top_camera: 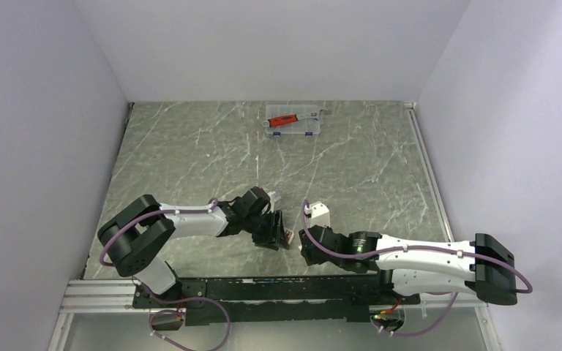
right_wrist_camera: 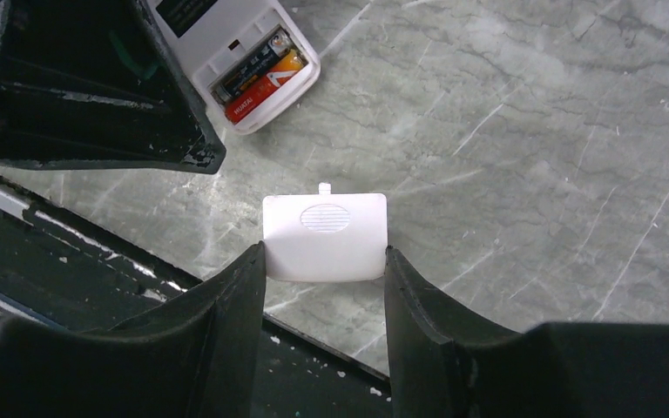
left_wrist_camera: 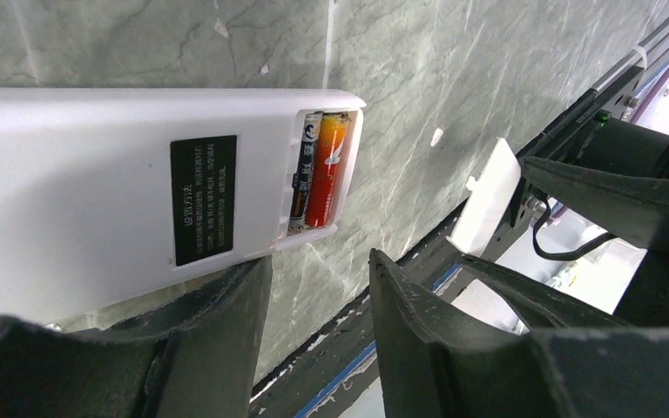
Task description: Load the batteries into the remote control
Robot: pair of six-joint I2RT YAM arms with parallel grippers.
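Observation:
The remote control (left_wrist_camera: 96,192) lies back up on the marble table, a black label on its white shell. Its end compartment stands uncovered, and the batteries (left_wrist_camera: 320,170) lie side by side in it, one dark and one orange-red. My left gripper (left_wrist_camera: 318,259) is open, with only table and black rail showing between its fingers; its left fingertip (left_wrist_camera: 248,279) touches the remote's long edge. In the right wrist view the remote's open end (right_wrist_camera: 218,30) and the batteries (right_wrist_camera: 257,78) sit at the upper left. My right gripper (right_wrist_camera: 324,250) is shut on a small white battery cover (right_wrist_camera: 325,231), held just above the table.
A clear plastic case (top_camera: 293,122) with a red-handled silver tool (top_camera: 284,119) sits at the back of the table. The black rail (top_camera: 263,289) runs along the near edge right beside both grippers. White walls close in left, right and behind.

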